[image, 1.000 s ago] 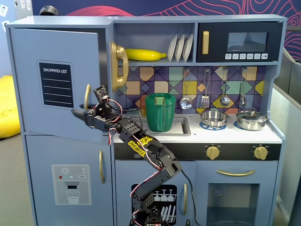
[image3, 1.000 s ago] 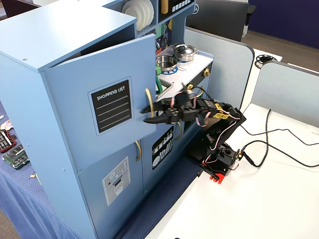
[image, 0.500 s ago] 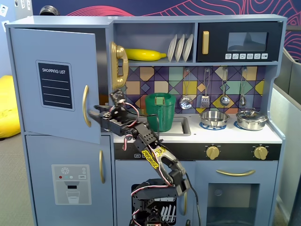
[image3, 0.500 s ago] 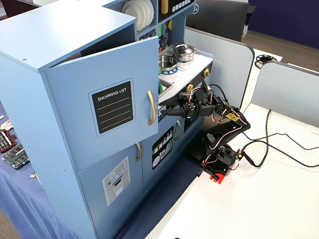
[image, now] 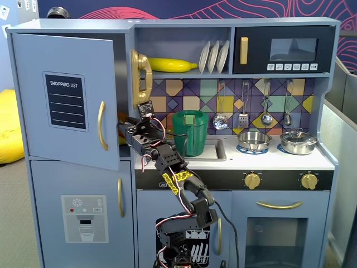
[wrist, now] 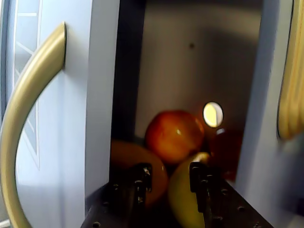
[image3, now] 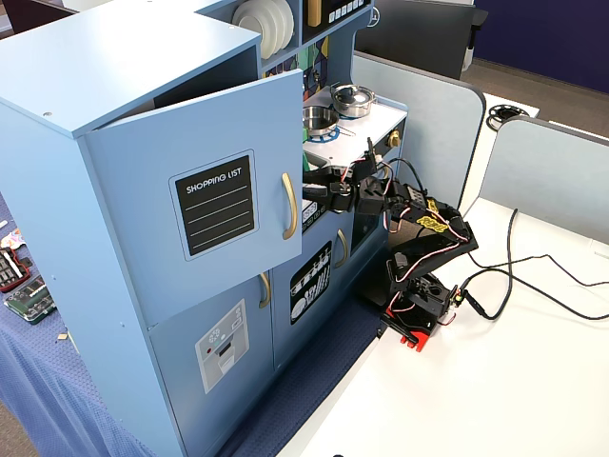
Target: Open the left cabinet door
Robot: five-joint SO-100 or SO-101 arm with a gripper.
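The left cabinet door (image: 67, 100) with the black "SHOPPING LIST" panel stands partly open, swung out from the cabinet; it also shows in the other fixed view (image3: 219, 205). Its gold bar handle (image: 102, 125) is at its free edge and curves up the left of the wrist view (wrist: 28, 104). My gripper (image: 120, 127) is open and empty, right beside the door's free edge (wrist: 97, 95), and points into the gap. The fingertips (wrist: 142, 175) stand apart. Inside the cabinet I see a red apple (wrist: 174, 135), an orange fruit (wrist: 128, 156) and a yellow-green fruit (wrist: 183, 190).
A gold toy phone (image: 141, 78) hangs just right of the gap. A green pitcher (image: 189, 131) stands in the sink behind the arm. The water-dispenser door (image: 83, 218) is below. Cables (image3: 533, 276) lie on the white table by the arm's base (image3: 419, 309).
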